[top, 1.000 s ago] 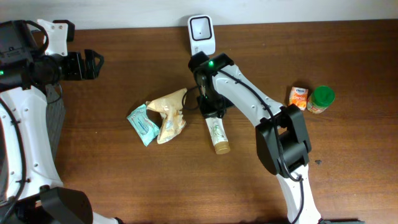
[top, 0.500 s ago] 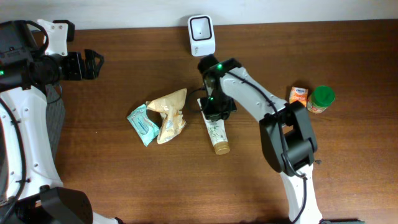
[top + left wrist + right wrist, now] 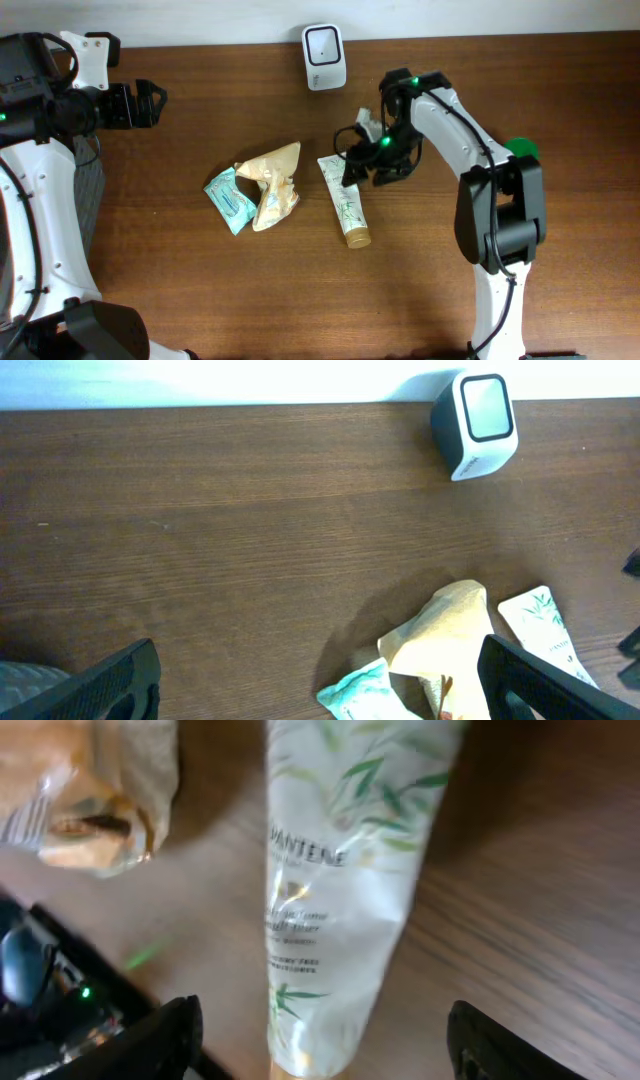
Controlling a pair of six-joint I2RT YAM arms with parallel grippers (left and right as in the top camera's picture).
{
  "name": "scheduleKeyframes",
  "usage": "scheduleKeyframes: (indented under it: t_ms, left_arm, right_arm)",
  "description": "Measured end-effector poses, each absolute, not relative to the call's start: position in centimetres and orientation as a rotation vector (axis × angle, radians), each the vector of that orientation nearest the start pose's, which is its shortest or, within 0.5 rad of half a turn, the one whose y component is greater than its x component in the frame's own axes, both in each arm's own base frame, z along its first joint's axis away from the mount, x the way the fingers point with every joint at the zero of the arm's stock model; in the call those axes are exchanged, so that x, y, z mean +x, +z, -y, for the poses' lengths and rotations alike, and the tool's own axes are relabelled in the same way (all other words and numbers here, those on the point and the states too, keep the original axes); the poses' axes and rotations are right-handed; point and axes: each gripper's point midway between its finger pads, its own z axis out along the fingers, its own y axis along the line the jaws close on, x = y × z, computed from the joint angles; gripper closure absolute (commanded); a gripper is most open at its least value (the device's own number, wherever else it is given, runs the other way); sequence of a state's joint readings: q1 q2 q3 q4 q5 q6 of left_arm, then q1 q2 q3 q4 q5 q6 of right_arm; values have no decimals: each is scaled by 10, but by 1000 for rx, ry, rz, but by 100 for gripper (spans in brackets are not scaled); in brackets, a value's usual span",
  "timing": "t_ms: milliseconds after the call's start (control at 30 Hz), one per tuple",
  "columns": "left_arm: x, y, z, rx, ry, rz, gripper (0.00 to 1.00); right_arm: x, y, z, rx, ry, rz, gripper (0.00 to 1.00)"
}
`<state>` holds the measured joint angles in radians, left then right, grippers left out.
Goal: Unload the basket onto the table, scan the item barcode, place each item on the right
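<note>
Backing right gripper [image 3: 353,162], freshly released, off tube [image 3: 345,205] lying on tabletop [image 3: 200,290]; likely ending its scan; left gripper [image 3: 152,102] idling, released too.

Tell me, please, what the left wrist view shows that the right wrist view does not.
Only the left wrist view shows the white barcode scanner, the teal packet and the open left gripper. Only the right wrist view shows the brand lettering on the Pantene tube and the right gripper, its fingers apart and holding nothing. Both show the Pantene tube, the tan bag and the wooden table.
</note>
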<state>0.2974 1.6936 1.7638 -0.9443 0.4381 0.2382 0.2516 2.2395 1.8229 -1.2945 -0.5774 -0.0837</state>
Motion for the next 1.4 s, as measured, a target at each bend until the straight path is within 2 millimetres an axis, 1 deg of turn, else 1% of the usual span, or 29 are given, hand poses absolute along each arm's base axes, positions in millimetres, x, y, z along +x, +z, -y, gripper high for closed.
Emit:
scheduleKeyframes:
  t_ms: [67,167,200,233,300,433,500,533,567,600,667,800,900,967,1033,1067,1133,1167,1200,1233,1267,1333,1400]
  left_arm:
    - [442,276,-59,120,-279,-2353,1]
    - [442,276,-59,120,-279,-2353,1]
    - [442,276,-59,120,-279,-2353,1]
    - [442,276,-59,120,-278,-2353,1]
    - [442,276,-59,120,-279,-2353,1]
    - [442,276,-59,120,-279,-2353,1]
    - [442,276,-59,120,-279,-2353,1]
    - [442,276,-59,120,-279,-2353,1]
    - [442,276,-59,121,-280,-2353,1]
    - [442,277,-58,124,-290,-2349,1]
    - [442,278,-54,133,-313,-2340,1]
    - [443,280,-52,141,-329,-2332,1]
    - [443,280,-52,143,-331,-2329,1]
    - [443,280,-51,143,-333,-2330,1]
    - [443,279,-51,142,-339,-2334,1]
    - [442,277,-51,140,-343,-2341,1]
    - [443,269,-51,132,-355,-2363,1]
    - [444,265,-51,126,-362,-2372,1]
    - [446,260,-52,115,-370,-2383,1]
    - [447,258,-52,109,-375,-2390,1]
    - [448,255,-52,102,-380,-2396,1]
    - [448,254,-52,101,-381,-2397,1]
    - [448,254,-52,101,-381,-2397,1]
  right_arm:
    - [353,53,-192,-480,984,-3178,23]
    - [346,38,-192,-487,1008,-3181,23]
    - [343,31,-192,-485,1012,-3184,24]
    - [341,25,-191,-486,1011,-3181,27]
    - [338,20,-192,-483,1035,-3172,38]
    - [339,14,-194,-488,1049,-3139,54]
    - [339,13,-194,-485,1041,-3141,67]
    - [339,13,-194,-480,1040,-3142,80]
    - [339,12,-194,-466,1038,-3148,83]
    - [339,12,-194,-452,1039,-3153,84]
    - [338,13,-193,-434,1039,-3160,95]
    - [339,17,-195,-425,1057,-3152,96]
    - [352,23,-195,-448,1012,-3119,96]
    - [364,26,-185,-446,862,-3113,96]
    - [374,35,-162,-403,558,-3126,96]
    - [378,43,-146,-365,370,-3123,96]
    - [385,63,-114,-254,-100,-3070,96]
    - [385,68,-107,-196,-254,-3039,96]
    - [383,72,-101,-217,-460,-2990,96]
    - [380,73,-94,-222,-712,-2922,96]
    - [380,68,-94,-240,-813,-2889,96]
    - [382,56,-92,-265,-958,-2839,96]
    - [382,47,-94,-266,-1008,-2814,96]
